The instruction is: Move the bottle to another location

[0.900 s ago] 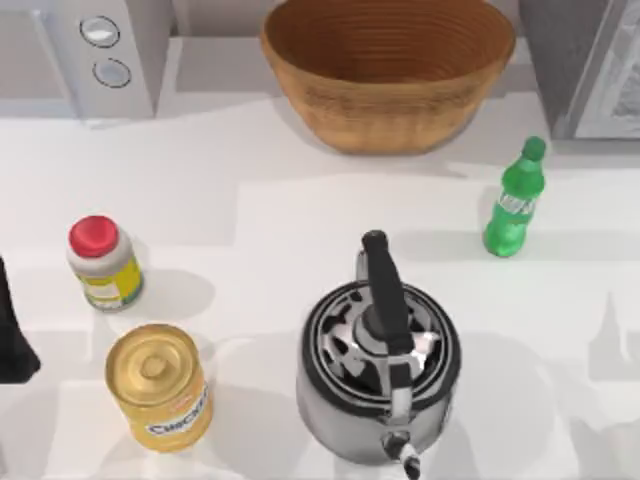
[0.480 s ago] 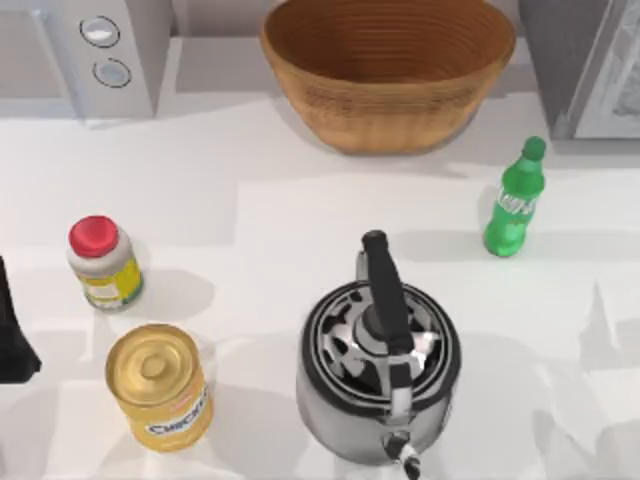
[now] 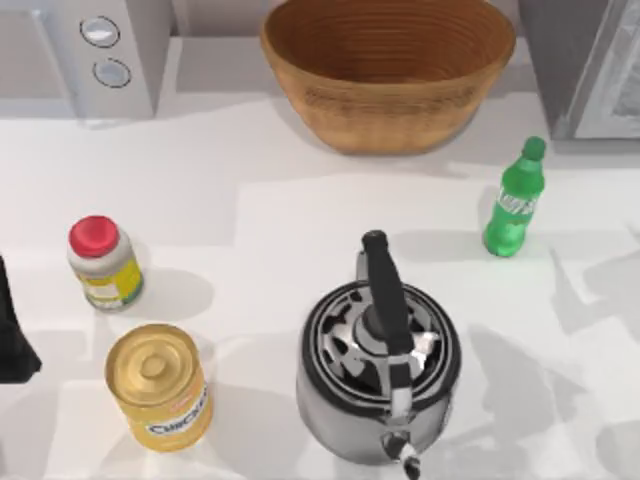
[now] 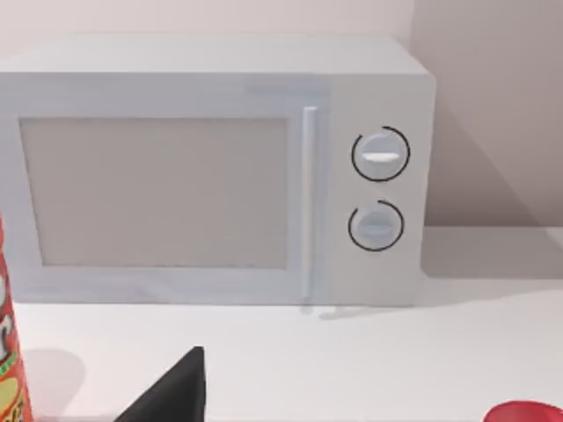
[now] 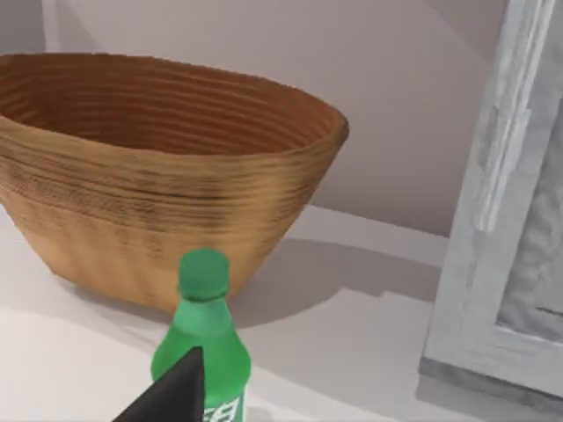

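Note:
The bottle (image 3: pixel 515 200) is slim, translucent green, with a green cap and a white-green label. It stands upright at the table's right, in front of the basket's right side. In the right wrist view the bottle (image 5: pixel 204 347) rises close ahead, its cap level with the basket wall behind it. A dark part of my right gripper (image 5: pixel 171 397) pokes in just beside its shoulder, and I cannot see contact. My left gripper (image 3: pixel 12 335) is parked at the table's left edge, far from the bottle.
A wicker basket (image 3: pixel 388 75) stands at the back centre and a steel kettle (image 3: pixel 380 370) at the front centre. A red-lidded jar (image 3: pixel 103 262) and a gold can (image 3: pixel 160 385) are at the left. A microwave (image 3: pixel 100 55) is at the back left and a grey appliance (image 3: pixel 590 60) at the back right.
The shadows on the table's right side have shifted leftward and up toward the bottle. The bottle and the other things have not moved.

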You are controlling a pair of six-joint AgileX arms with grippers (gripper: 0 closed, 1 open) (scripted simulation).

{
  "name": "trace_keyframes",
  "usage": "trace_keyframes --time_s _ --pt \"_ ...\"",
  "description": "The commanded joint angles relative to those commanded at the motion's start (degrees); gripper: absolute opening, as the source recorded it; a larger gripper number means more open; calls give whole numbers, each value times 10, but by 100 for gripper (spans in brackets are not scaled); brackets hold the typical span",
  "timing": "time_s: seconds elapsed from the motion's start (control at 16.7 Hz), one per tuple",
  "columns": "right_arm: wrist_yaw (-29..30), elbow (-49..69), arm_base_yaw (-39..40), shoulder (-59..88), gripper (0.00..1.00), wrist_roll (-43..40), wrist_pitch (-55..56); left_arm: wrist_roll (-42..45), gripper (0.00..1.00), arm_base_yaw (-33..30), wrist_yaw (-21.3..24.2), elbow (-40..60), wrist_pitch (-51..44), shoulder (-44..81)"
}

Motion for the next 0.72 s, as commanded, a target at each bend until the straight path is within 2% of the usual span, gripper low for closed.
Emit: trace_keyframes --time_s 0.36,0.72 --pt "-149 61 -17 352 100 -38 203 0 100 0 0 0 0 0" --pt "-245 100 -26 550 100 -62 335 0 100 0 0 0 0 0"
